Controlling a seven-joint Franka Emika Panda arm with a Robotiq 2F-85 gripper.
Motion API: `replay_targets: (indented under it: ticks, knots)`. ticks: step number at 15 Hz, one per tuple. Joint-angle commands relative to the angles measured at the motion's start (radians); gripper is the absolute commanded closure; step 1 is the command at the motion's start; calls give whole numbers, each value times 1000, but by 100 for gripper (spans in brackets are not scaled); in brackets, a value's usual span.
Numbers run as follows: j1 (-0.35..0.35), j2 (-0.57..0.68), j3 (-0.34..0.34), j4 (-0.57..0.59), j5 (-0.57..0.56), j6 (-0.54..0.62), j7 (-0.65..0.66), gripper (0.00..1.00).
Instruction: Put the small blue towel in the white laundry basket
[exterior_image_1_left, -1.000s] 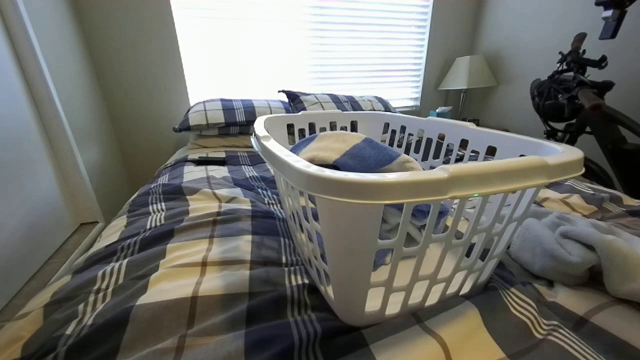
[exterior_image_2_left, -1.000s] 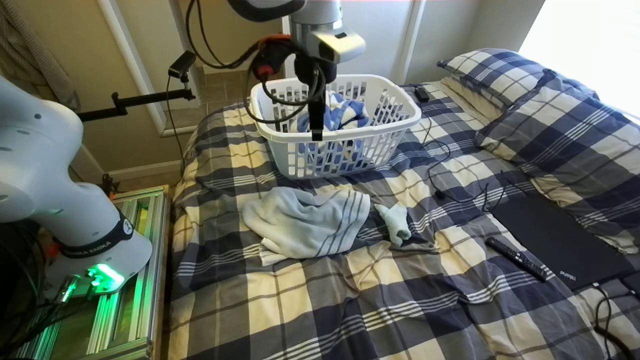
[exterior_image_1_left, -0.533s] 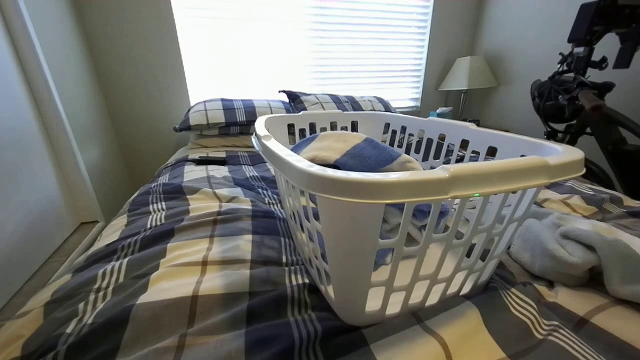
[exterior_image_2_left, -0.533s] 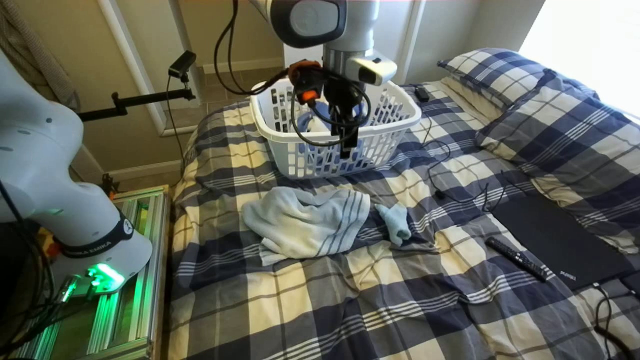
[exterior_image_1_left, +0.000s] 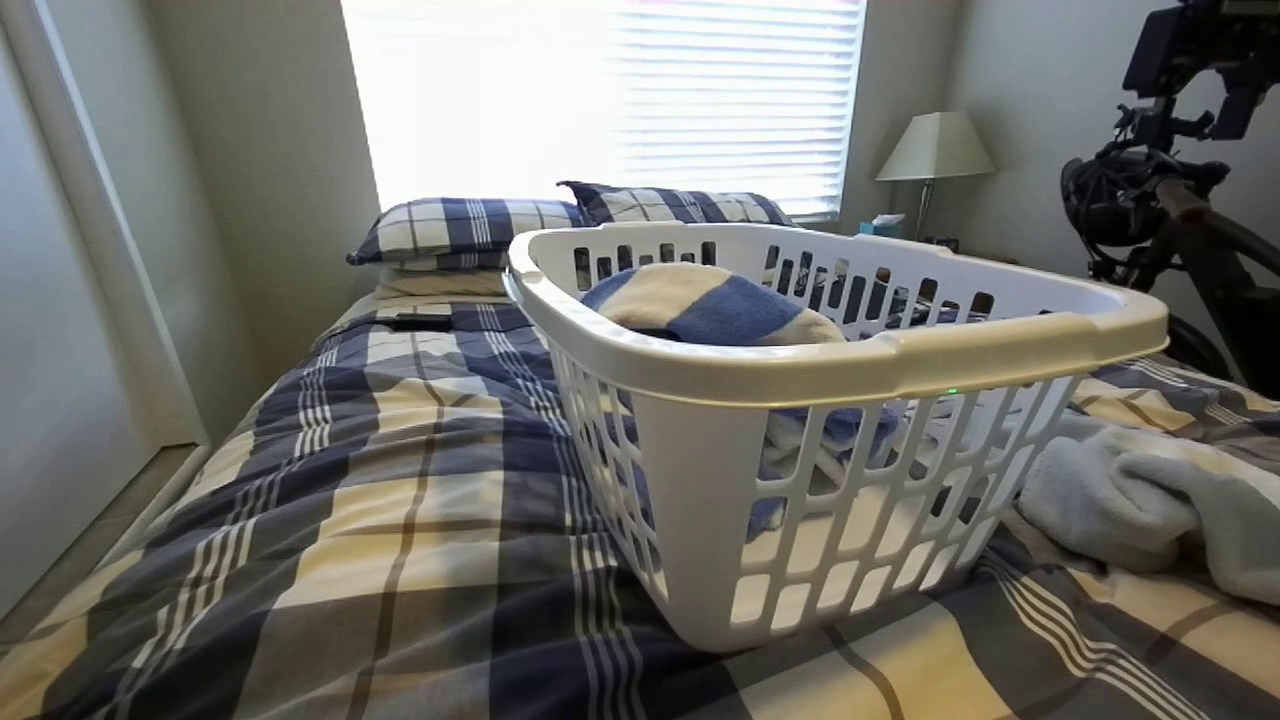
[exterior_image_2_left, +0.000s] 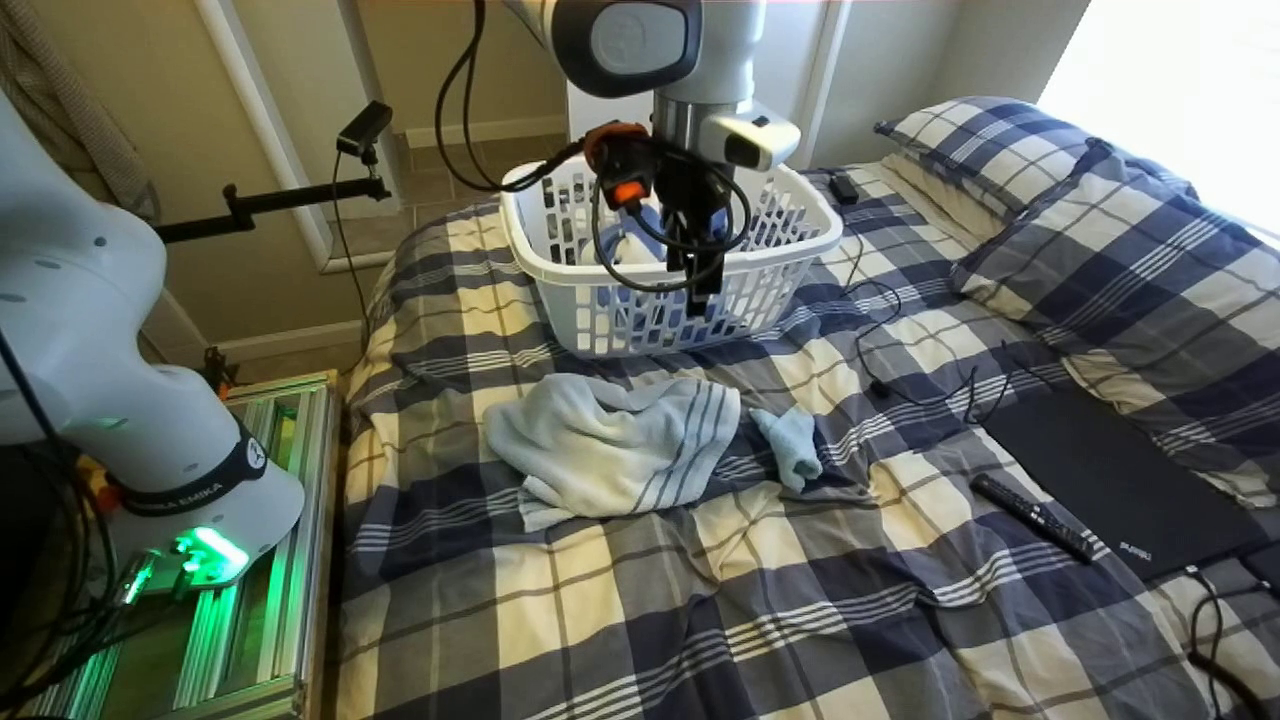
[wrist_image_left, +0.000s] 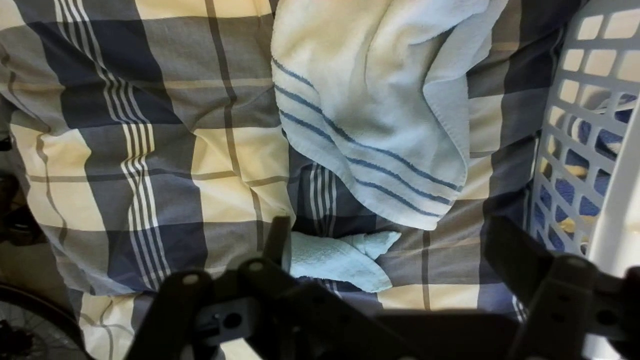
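Note:
The small blue towel is a light blue crumpled cloth on the bed. In the wrist view the small blue towel lies below the fingers, its left end partly hidden by the left finger. I do not see it in the other exterior view. The white laundry basket stands on the bed; its rim lies behind my gripper, and its side is at the wrist view's right. My gripper is open and empty, above the bed. It shows in the wrist view with fingers wide apart.
A blue-and-white striped towel lies inside the basket. A larger pale towel with dark stripes lies beside the small one. A remote, a black laptop and cables lie on the bed, with pillows beyond.
My gripper has moved right and slightly down in an exterior view, and left and down in the upper right of the other exterior view. The towels and basket have not moved.

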Motion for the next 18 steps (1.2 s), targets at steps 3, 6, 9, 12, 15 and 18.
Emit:
replay_targets:
  ticks: [3, 6, 9, 12, 15, 18]
  knots:
    - [8, 58, -7, 20, 10, 72, -37, 0]
    - [8, 127, -9, 49, -3, 135, -65, 0]
    - [0, 208, -14, 102, -4, 196, -111, 0]
    - [-16, 297, -25, 177, 10, 246, -139, 0]
    - [-32, 385, -33, 252, 15, 279, -162, 0]
    - [-61, 469, -21, 315, 47, 310, -205, 0]
